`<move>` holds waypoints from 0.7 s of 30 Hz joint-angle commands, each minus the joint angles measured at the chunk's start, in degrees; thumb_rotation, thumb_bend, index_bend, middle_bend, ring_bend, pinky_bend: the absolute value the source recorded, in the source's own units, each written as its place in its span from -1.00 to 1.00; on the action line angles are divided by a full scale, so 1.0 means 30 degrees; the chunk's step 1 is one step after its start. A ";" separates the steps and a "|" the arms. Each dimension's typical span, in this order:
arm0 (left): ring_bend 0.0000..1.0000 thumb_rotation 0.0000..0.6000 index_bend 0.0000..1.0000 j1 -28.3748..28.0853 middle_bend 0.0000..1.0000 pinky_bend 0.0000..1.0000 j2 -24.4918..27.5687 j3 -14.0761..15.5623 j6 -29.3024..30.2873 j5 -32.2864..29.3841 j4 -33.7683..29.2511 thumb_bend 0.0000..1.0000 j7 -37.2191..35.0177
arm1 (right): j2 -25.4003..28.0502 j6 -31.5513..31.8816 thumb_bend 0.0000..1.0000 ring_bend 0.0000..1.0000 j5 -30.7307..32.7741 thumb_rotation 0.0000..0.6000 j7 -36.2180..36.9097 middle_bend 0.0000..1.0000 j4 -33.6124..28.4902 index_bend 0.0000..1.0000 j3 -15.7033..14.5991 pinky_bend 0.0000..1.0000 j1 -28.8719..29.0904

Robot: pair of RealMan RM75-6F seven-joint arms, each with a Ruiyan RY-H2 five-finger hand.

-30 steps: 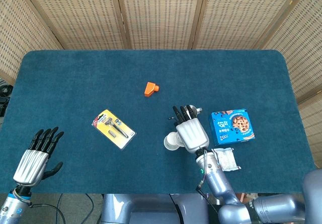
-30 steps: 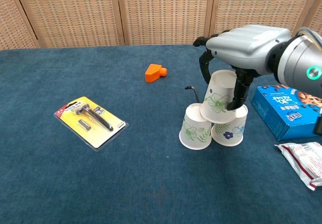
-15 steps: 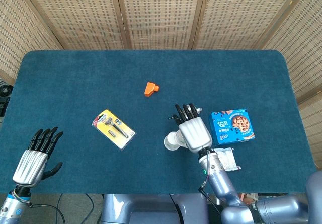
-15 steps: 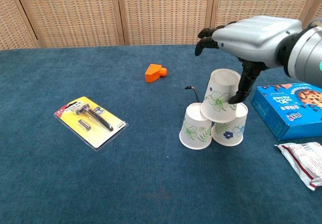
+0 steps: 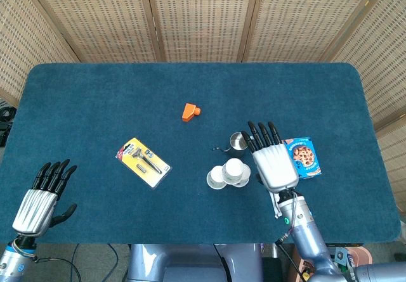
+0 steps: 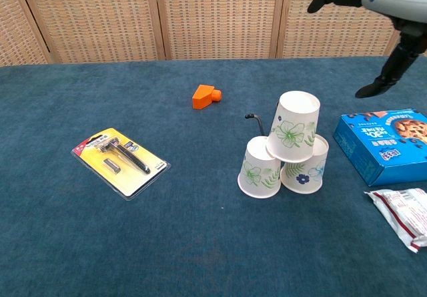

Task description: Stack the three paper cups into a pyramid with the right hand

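Nearest, at the desk's (image 5: 95, 92) front edge, the left robot hand (image 5: 39, 201) hovers with its fingers spread and nothing in them, far to the left of everything else. The right robot hand (image 5: 273, 161) is raised above the desk, fingers apart and empty, partly covering a blue cookie box (image 6: 383, 143) in the head view. Just in front of that box lies a crinkled snack packet (image 6: 403, 215).

Immediately left of the right robot hand stand the cups, apart from its fingers. Two inverted base cups sit side by side and touching: the left cup (image 6: 259, 168) with green leaves, the right cup (image 6: 305, 170) with a blue flower. The top cup (image 6: 293, 127) rests upside down on both, leaning a little, completing the pyramid.

Just behind the cups, by the right robot hand's fingertips, sits a small metal cup (image 5: 237, 141) with a thin handle. A carded razor pack (image 6: 120, 160) lies well to the left. Farthest back is an orange block (image 6: 206, 96).
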 commanded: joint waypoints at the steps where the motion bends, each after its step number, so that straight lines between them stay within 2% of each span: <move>1: -1.00 1.00 -0.95 0.0041 -1.00 -1.00 0.0041 0.0010 0.0083 0.0054 -0.0045 -0.43 -0.0037 | 0.1018 0.1189 -0.86 -1.00 -0.3442 1.00 0.2778 -1.00 0.0446 -0.76 -0.1859 -1.00 -0.2188; 6: -1.00 1.00 -0.95 0.0128 -1.00 -1.00 0.0077 0.0052 0.0228 0.0186 -0.0082 -0.43 -0.0035 | 0.0999 0.2226 -0.86 -1.00 -0.7078 1.00 0.7356 -1.00 0.2739 -0.76 -0.3548 -1.00 -0.4467; 10: -1.00 1.00 -0.96 0.0220 -1.00 -1.00 0.0074 0.0033 0.0405 0.0242 -0.0139 -0.43 0.0034 | 0.0616 0.3189 -0.86 -1.00 -0.8545 1.00 0.9515 -1.00 0.4989 -0.76 -0.4211 -1.00 -0.5950; 13: -1.00 1.00 -0.98 0.0281 -1.00 -1.00 0.0096 0.0047 0.0470 0.0284 -0.0190 -0.43 0.0131 | 0.0194 0.3546 -0.86 -1.00 -0.9323 1.00 1.0615 -1.00 0.6468 -0.76 -0.4375 -1.00 -0.6802; 21: -1.00 1.00 -1.00 0.0467 -1.00 -1.00 0.0227 -0.0104 0.0637 0.0045 -0.0281 -0.43 0.0678 | -0.0218 0.3696 -0.86 -1.00 -0.9726 1.00 1.2183 -1.00 0.8478 -0.97 -0.4467 -1.00 -0.8407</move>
